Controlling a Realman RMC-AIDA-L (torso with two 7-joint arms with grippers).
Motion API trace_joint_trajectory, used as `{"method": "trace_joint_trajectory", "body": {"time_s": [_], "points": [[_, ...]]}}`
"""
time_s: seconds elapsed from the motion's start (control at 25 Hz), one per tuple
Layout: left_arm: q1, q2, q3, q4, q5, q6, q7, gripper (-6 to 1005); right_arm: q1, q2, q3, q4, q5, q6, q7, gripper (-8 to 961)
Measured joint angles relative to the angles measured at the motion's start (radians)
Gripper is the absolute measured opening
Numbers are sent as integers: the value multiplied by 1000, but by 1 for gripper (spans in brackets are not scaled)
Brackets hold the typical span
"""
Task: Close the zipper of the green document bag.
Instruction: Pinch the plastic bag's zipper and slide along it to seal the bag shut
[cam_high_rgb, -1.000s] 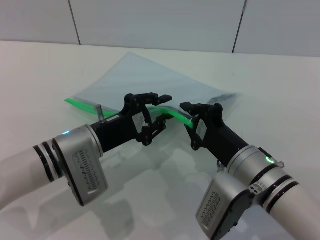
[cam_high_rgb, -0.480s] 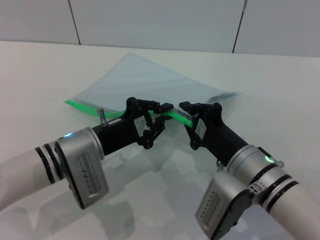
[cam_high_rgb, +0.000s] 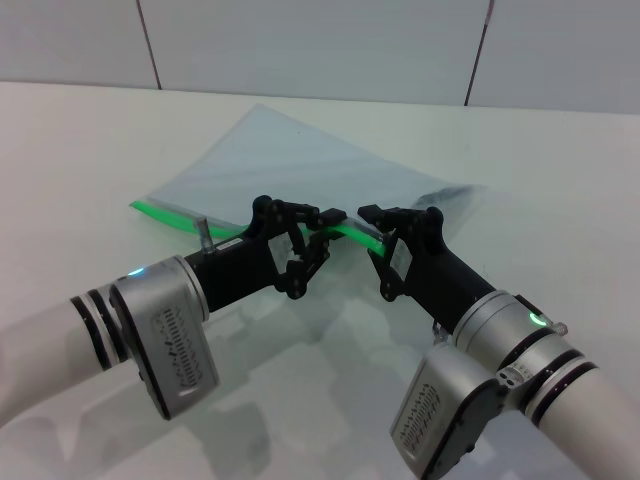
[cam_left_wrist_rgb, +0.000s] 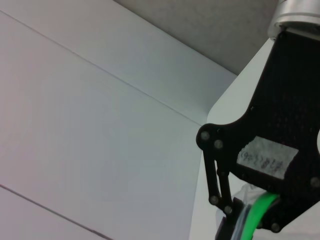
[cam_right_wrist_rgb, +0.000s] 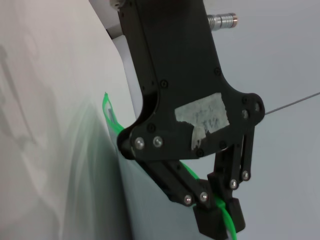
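The green document bag (cam_high_rgb: 290, 160) lies flat on the white table, translucent pale blue-grey. Its bright green zipper (cam_high_rgb: 165, 212) runs along the near edge and rises off the table towards the middle. My left gripper (cam_high_rgb: 328, 222) is shut on this raised strip. Just to its right, my right gripper (cam_high_rgb: 372, 228) is also shut on the strip. The right wrist view shows the left gripper (cam_right_wrist_rgb: 220, 212) pinching the zipper (cam_right_wrist_rgb: 111, 117). In the left wrist view, the right gripper (cam_left_wrist_rgb: 240, 215) has the zipper (cam_left_wrist_rgb: 257, 212) between its fingers. The slider tab is hidden.
The white table (cam_high_rgb: 90, 140) spreads out on all sides of the bag. A grey panelled wall (cam_high_rgb: 300, 40) stands behind it. Both forearms cross the near part of the table.
The left gripper, open around the zipper strip a second ago, has shut on it and sunk slightly. The right arm has held still.
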Motion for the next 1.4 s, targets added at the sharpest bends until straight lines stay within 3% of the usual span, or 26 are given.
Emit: {"method": "trace_joint_trajectory", "body": {"time_s": [0.44,0.72,1.4], "points": [[4,0,-9,-12,-9,-2,2,83,0,-2,0,2,-1,2,0,37],[15,3,-59,-12,-20,-16,2,84,-1,-5,0,12,0,-5,49,34],[91,12,-59,-3,-204,-4,2,84,-16,-6,7,108,16,-105,198,27]]}}
